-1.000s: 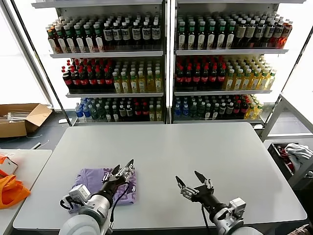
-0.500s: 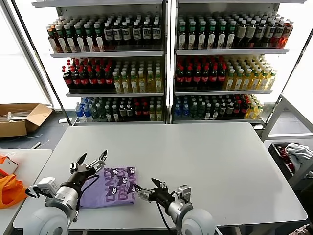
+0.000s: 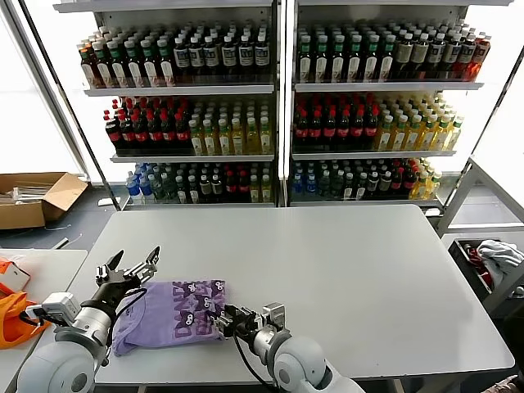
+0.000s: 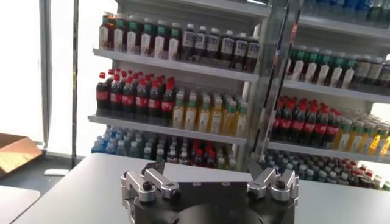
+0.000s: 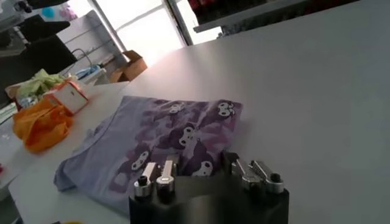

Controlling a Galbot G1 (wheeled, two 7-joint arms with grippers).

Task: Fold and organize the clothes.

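Head view: bottle shelves [image 3: 278,106] behind table [image 3: 344,262]; both spread end effectors, left [image 3: 129,267] and right [image 3: 223,321], flank T-shirt [image 3: 168,315].

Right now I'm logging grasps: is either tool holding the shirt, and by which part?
Nothing is held. The left tool is open, lifted off the T-shirt. The right tool is open at its right edge, not clamped.

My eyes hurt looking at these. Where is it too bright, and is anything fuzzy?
Head view: the windows beside the drink shelves glare white. Left wrist view: white glare past the shelves; the left pincer looks soft. Right wrist view: the far windows wash out, while the folded lavender printed T-shirt stays fairly clear.
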